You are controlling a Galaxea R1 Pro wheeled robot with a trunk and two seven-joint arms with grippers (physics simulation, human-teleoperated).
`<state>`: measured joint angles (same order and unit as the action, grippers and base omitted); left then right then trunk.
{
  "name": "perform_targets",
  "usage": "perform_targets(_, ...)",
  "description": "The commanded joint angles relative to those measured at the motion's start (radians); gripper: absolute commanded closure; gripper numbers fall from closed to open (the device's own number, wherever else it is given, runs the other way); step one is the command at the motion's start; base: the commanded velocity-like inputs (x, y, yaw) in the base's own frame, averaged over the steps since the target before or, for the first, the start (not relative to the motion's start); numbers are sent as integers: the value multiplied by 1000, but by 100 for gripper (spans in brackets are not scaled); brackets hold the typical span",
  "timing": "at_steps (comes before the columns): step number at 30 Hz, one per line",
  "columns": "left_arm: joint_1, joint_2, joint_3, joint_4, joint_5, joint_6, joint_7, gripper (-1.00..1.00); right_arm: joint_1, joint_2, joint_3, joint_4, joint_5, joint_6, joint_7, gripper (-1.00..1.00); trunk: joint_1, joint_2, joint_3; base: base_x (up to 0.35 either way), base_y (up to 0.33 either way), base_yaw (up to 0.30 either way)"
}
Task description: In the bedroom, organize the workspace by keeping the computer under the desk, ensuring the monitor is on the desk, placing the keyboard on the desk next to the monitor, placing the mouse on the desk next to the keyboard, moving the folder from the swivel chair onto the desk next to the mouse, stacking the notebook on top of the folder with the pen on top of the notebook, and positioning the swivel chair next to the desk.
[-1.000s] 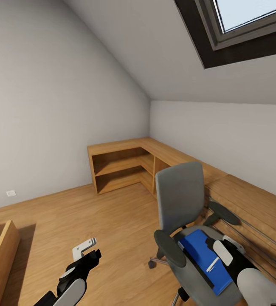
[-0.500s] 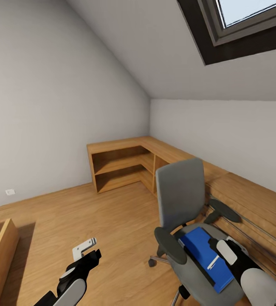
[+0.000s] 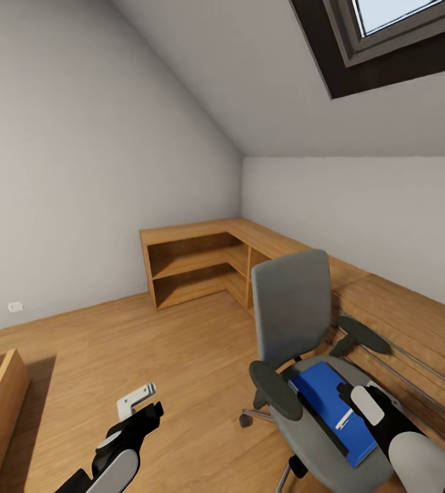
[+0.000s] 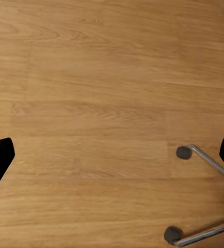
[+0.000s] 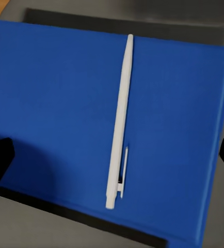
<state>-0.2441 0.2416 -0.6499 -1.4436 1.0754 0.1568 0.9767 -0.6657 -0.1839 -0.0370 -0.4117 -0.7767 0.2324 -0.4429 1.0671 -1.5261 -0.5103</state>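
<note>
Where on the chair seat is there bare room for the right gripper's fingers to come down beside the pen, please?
On the blue folder, the wide bare patch between the pen and the folder's far edge is free. The other side is bare too, up to the grey seat. The right gripper hovers open above.

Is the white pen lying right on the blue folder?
Touching. The right wrist view shows the pen flat on the folder, with no gap beneath it.

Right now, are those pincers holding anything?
No. The right pincer hangs open above the pen on the folder; the left pincer is open over bare floor.
</note>
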Motion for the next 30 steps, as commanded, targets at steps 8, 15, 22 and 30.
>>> perform_targets(8, -1, 0, -4, 0, 2, 6, 7, -100, 0, 4, 1, -11, -1, 4, -4, -100, 31, -57, -26, 0, 0, 0)
perform_targets(15, -1, -31, -37, 1, -3, 6, 5, -100, -1, 16, -4, -20, -16, 4, -7, -100, 34, -64, -29, 0, 0, 0)
perform_targets(22, -1, -42, -40, 0, -3, 6, 5, -100, -1, 31, 1, -17, -10, -9, 2, -100, 34, -64, -29, 0, 0, 0)
perform_targets(30, -1, -46, -43, 0, -3, 6, 5, -100, -2, 36, 3, -16, -9, -11, 5, -100, 34, -64, -29, 0, 0, 0)
